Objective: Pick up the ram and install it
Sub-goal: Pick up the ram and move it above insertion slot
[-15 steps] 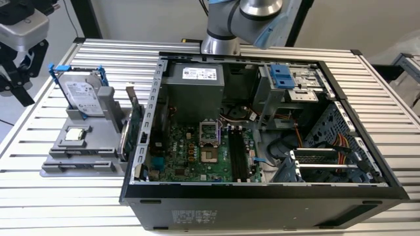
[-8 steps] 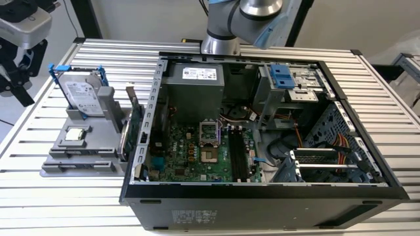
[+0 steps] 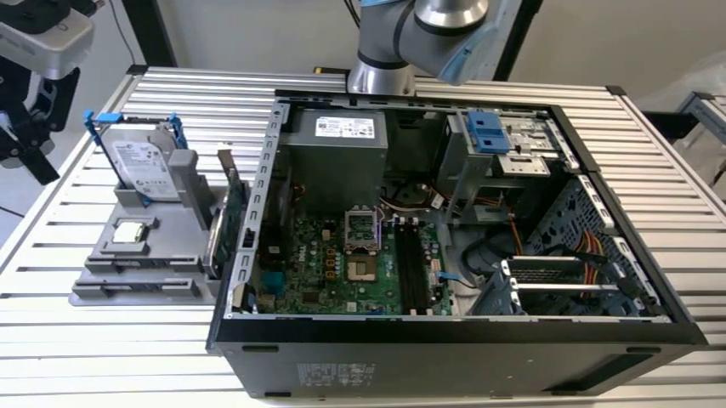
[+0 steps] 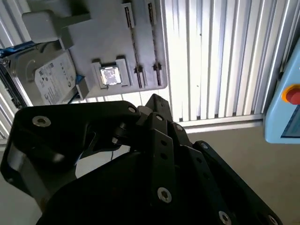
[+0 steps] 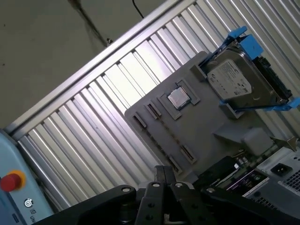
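The ram is in view. In both wrist views my gripper [image 4: 156, 101] [image 5: 164, 172] hangs high over the grey fixture tray [image 4: 112, 44] [image 5: 197, 126], its black fingers drawn together to one tip with nothing seen between them. The tray's two narrow slots [image 4: 145, 47] hold the ram sticks. In the exterior view my gripper [image 3: 34, 157] is a dark shape at the far left, above and to the left of the tray [image 3: 148, 272]. The open computer case [image 3: 454, 340] lies on its side, and the black slots [image 3: 411, 265] on its green motherboard [image 3: 329, 272] stand free.
On the tray stand a silver hard drive with blue rails [image 3: 142, 166], a small square processor [image 3: 133, 231] and a green expansion card [image 3: 233, 223] on edge. The slatted metal table [image 3: 114, 348] ends close by. A pendant with a red button [image 4: 291, 96] lies beyond the table's edge.
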### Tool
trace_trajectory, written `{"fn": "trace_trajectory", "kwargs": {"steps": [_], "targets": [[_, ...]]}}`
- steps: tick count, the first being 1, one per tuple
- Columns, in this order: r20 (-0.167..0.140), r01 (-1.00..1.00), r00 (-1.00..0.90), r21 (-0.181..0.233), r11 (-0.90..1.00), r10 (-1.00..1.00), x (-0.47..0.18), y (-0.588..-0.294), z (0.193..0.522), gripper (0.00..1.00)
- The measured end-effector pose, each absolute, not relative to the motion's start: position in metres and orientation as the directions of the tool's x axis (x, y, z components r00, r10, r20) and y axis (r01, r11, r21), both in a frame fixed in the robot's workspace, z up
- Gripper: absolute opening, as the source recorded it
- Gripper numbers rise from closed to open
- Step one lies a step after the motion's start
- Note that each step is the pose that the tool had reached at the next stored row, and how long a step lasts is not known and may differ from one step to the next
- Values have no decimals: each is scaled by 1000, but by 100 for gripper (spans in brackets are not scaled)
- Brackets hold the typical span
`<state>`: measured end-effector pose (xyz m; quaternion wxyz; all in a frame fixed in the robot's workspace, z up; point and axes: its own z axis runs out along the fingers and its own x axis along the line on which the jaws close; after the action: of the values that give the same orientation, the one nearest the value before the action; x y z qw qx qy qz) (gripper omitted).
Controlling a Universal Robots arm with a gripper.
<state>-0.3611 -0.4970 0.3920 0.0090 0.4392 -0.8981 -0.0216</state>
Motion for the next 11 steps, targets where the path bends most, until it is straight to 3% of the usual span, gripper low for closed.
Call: {"fn": "trace_trajectory", "kwargs": {"steps": [11], "targets": [[-3, -845, -534, 47, 533, -846, -361, -497, 392, 0]]}}
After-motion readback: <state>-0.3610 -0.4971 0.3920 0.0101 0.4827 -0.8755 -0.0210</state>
